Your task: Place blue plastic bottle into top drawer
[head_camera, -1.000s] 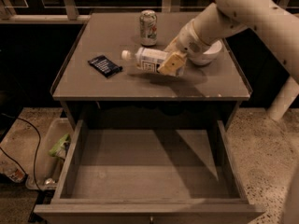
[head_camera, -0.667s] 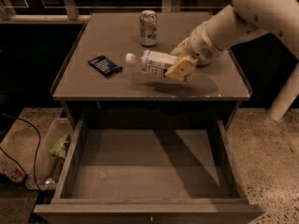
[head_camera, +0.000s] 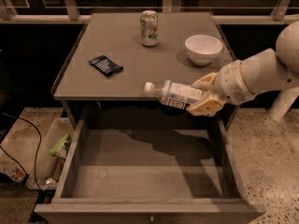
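The blue plastic bottle [head_camera: 174, 93] is clear with a white cap and a white-bluish label. It lies on its side in the air, cap pointing left, over the front edge of the tabletop. My gripper [head_camera: 204, 96] is shut on the bottle's base end, its cream fingers [head_camera: 206, 106] above and below it, coming in from the right. The top drawer [head_camera: 74, 157] is pulled open below, wide, grey and empty, directly under and in front of the bottle.
On the grey tabletop [head_camera: 126, 78] stand a green-and-white can [head_camera: 149, 28] at the back, a white bowl [head_camera: 203, 49] at the right and a dark flat packet [head_camera: 105, 65] at the left. A plastic bin with rubbish [head_camera: 52, 155] sits on the floor to the left.
My gripper has carried the bottle toward the front edge, away from the bowl, which now shows fully.
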Robot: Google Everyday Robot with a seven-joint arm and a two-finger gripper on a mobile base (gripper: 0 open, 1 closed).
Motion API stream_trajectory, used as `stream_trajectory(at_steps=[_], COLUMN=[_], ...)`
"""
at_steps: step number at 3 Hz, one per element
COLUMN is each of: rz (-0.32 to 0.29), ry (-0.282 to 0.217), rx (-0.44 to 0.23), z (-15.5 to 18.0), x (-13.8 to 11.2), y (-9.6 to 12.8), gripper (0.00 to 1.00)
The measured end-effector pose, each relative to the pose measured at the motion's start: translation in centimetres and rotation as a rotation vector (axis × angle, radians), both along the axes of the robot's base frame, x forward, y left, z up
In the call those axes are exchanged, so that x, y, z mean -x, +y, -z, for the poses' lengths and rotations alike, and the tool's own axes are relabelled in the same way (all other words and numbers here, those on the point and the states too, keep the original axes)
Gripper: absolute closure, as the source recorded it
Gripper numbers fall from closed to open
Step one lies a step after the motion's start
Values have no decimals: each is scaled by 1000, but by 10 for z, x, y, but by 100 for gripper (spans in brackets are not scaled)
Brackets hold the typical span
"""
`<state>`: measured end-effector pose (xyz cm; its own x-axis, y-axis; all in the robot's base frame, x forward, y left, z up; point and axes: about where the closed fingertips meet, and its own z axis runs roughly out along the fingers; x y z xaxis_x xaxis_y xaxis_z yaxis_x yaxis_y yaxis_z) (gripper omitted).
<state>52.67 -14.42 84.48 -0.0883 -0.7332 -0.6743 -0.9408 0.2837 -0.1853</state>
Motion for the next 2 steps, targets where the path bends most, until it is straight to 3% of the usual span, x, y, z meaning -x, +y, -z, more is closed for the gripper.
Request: stream_trajectory(at_steps=[1,2], rz=[0,-16], ry=[5,54], rx=[-1,-9], z=[2,27], x=[0,20], y=[1,14], gripper=[100,100])
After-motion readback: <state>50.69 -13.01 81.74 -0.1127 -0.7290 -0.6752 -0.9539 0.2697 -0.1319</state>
